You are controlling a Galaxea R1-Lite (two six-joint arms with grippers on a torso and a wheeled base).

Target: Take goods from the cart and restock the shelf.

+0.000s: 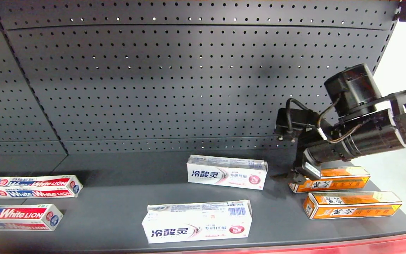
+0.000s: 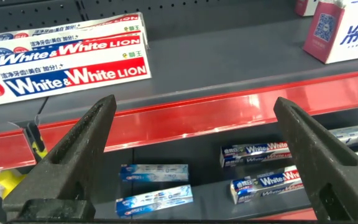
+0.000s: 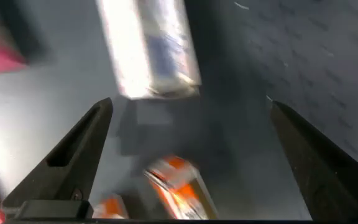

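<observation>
My right gripper hangs open and empty just above the left end of the rear orange toothpaste box on the grey shelf board. A second orange box lies in front of it. In the right wrist view the open gripper frames an orange box and a white box farther off. My left gripper is open and empty, held in front of the shelf's red front edge.
Two white toothpaste boxes lie mid-shelf, and two red-and-blue boxes at the left. A perforated back panel closes the rear. A lower shelf holds several blue boxes.
</observation>
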